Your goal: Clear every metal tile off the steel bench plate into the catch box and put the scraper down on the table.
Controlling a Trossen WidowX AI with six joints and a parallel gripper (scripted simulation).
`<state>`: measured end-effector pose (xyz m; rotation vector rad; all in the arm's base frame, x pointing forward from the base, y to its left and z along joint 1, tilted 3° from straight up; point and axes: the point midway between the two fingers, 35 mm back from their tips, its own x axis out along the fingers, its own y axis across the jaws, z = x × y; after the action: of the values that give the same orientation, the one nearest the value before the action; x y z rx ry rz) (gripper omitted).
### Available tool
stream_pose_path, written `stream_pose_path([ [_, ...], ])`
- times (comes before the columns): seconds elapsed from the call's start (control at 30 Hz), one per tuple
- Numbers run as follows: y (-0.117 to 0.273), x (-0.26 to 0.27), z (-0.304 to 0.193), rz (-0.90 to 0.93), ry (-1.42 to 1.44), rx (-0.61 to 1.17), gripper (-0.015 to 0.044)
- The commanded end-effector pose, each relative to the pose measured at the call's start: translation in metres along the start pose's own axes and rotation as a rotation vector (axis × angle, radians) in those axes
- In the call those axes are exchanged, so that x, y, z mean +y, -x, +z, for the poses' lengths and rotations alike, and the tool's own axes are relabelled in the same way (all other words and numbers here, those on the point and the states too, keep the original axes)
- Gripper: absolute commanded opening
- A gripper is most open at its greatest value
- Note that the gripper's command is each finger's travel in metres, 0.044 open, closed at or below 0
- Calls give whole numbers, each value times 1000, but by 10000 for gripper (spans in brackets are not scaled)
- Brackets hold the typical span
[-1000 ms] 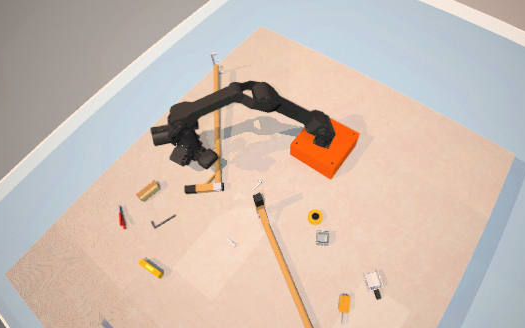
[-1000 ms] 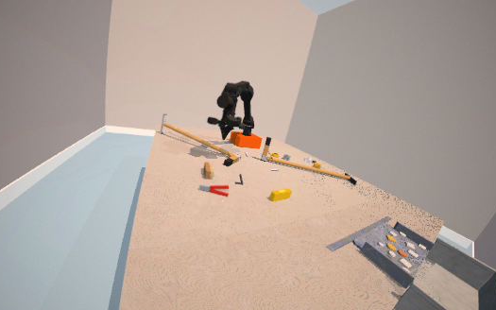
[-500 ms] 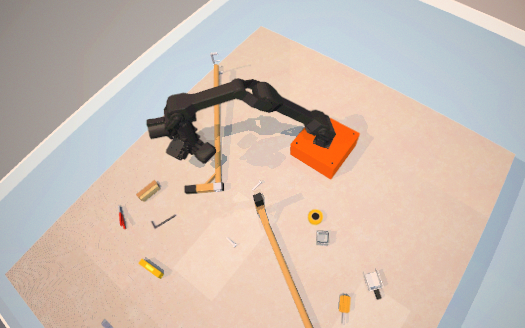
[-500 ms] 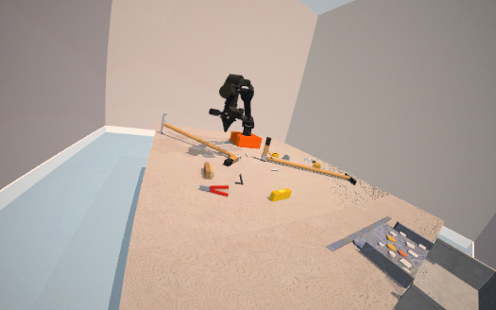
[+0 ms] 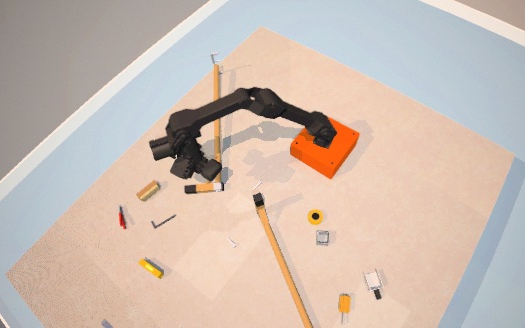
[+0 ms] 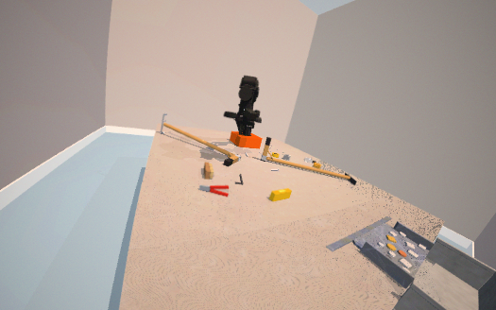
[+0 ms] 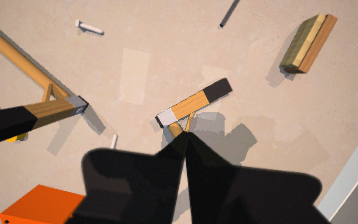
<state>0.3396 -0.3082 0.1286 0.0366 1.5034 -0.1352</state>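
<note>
My gripper (image 7: 186, 136) is shut and empty, fingertips just short of one tool's grip in the wrist view. This long wooden-handled tool (image 5: 216, 90) (image 6: 195, 138) lies tipped, its black-ended grip (image 5: 203, 188) (image 7: 192, 104) out sideways and a thin metal head (image 6: 162, 124) at its far end. A second long tool (image 5: 283, 265) (image 6: 308, 167) has an upright grip (image 6: 266, 147) and a dark head (image 6: 350, 179). Which is the scraper I cannot tell. Several white and orange tiles (image 6: 391, 247) lie on the steel plate (image 6: 373, 236); the grey catch box (image 6: 447, 284) adjoins its far end.
A wooden block (image 5: 148, 191) (image 7: 307, 44), red pliers (image 5: 122, 218) (image 6: 215, 190), a hex key (image 5: 164, 221) and a yellow block (image 5: 151, 268) (image 6: 281, 195) lie on the table. Screws, a tape roll (image 5: 315, 216) and a screwdriver (image 5: 344, 304) lie around the second tool. A metal strip (image 6: 359, 234) lies before the plate.
</note>
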Motion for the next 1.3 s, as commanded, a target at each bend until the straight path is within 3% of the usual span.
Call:
stream_pose_path([
  [0.0, 0, 18, 11, 4, 15, -7, 0],
  [1.27, 2, 200, 87, 8, 184, -74, 0],
])
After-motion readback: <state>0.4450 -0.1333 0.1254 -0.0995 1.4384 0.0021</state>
